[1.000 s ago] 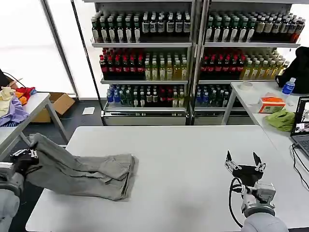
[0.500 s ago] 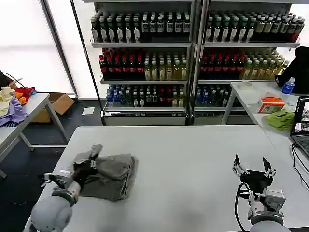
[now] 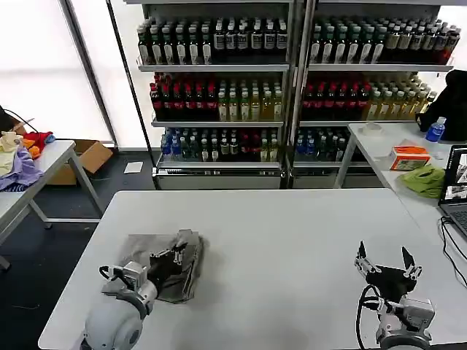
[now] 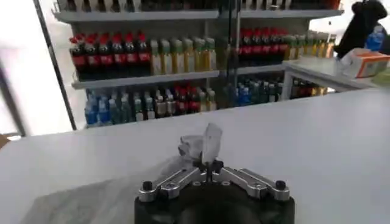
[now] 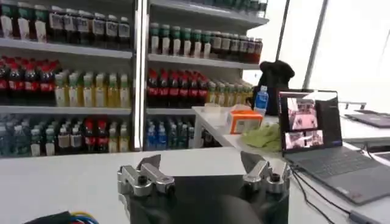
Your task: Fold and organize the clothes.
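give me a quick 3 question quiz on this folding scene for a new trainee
1. True or false: the left gripper is shut on a fold of the grey garment.
2. How do the right gripper's fingers stand? A) open, holding nothing B) shut on a sleeve C) shut on a bottle
3. Fill in: the garment lies bunched on the robot's ____ side of the white table.

Key
1. True: in the left wrist view a tuft of cloth sticks up from between the closed fingers.
2. A: it hovers over bare table near the front edge.
3. left
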Available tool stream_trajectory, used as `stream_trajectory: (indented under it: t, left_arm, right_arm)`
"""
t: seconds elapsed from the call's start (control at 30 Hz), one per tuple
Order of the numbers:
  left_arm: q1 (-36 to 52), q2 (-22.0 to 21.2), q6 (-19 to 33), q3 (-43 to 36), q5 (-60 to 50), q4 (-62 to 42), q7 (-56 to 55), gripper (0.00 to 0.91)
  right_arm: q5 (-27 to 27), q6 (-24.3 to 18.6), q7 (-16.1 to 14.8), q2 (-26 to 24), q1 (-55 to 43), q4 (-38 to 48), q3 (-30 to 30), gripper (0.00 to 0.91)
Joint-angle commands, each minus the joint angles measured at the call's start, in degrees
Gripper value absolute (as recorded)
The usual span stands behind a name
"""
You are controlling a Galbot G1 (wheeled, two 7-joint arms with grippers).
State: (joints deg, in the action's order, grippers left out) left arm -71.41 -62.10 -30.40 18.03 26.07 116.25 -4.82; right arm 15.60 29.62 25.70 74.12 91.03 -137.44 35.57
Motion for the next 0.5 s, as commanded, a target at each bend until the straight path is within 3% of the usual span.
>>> stream_trajectory:
  t: [0.03, 0.3, 0.5]
  left_arm:
    - [1.55, -2.66, 0.10, -3.61, 0.31, -2.43, -0.20, 0.907]
    - [4.25, -7.78, 3.45, -4.42, 10.64, -5.92, -2.35, 0.907]
    - [4.01, -7.02, 3.56, -2.52, 13.94, -1.00, -2.93, 0.907]
  right_arm:
    - [-0.53, -0.08, 0.07, 0.72, 0.83, -0.36, 0.13, 0.907]
    - [-0.41, -0.33, -0.34, 0.07, 0.77, 0.14, 0.19, 0.907]
    - [-0.02, -0.71, -0.56, -0.44, 0.76, 0.80, 0.43, 0.907]
